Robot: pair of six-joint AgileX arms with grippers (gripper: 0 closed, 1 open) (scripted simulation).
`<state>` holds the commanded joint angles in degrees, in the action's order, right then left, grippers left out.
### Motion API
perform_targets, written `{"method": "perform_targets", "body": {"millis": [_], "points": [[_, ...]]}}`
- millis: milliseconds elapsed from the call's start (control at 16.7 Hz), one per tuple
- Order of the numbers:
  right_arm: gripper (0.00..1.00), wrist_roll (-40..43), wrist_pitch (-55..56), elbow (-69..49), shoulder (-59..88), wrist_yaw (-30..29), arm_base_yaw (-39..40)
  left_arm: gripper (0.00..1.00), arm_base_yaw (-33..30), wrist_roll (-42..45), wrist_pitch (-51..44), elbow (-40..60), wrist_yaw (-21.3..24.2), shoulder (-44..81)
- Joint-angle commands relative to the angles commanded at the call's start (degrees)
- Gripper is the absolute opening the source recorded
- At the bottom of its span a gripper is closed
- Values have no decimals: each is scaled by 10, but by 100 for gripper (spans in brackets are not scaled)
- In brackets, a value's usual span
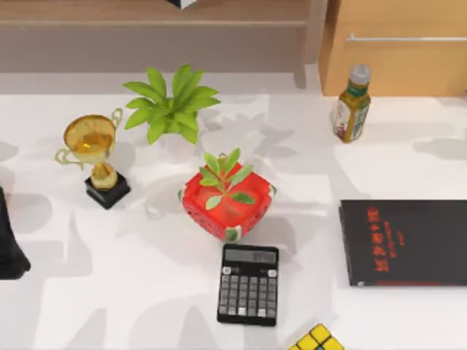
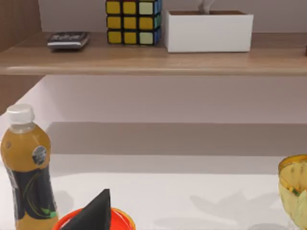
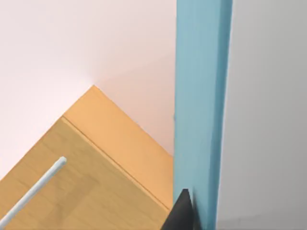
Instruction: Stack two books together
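The thin black book (image 1: 405,242) with red lettering lies flat at the table's right edge. In the right wrist view the light blue book (image 3: 199,110) stands close to the camera, its pale page side (image 3: 264,120) beside the cover. My right gripper (image 3: 206,223) is shut on it, one dark fingertip (image 3: 181,211) pressed against the blue cover. The wooden cabinet and wall show behind the book, so it is off the table. My left gripper (image 1: 11,251) rests at the table's left edge, away from both books.
A calculator (image 1: 249,284) lies left of the black book, with a red plant pot (image 1: 228,208) behind it. A trophy (image 1: 93,149), a green plant (image 1: 171,102), a bottle (image 1: 352,103) and a cube (image 1: 317,339) stand around. A cabinet (image 1: 398,44) is back right.
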<state>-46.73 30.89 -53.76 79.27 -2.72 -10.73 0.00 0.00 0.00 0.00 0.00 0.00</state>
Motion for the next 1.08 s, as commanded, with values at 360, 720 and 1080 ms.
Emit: {"method": "perform_targets", "body": {"millis": [360, 720, 1080], "points": [[0, -318, -60, 203, -106, -153, 228, 100, 0, 0, 0, 0, 0, 0], [0, -594, -138, 371, -152, -287, 447, 100, 0, 0, 0, 0, 0, 0], [0, -688, -171, 432, -162, -337, 524, 100, 0, 0, 0, 0, 0, 0]]}}
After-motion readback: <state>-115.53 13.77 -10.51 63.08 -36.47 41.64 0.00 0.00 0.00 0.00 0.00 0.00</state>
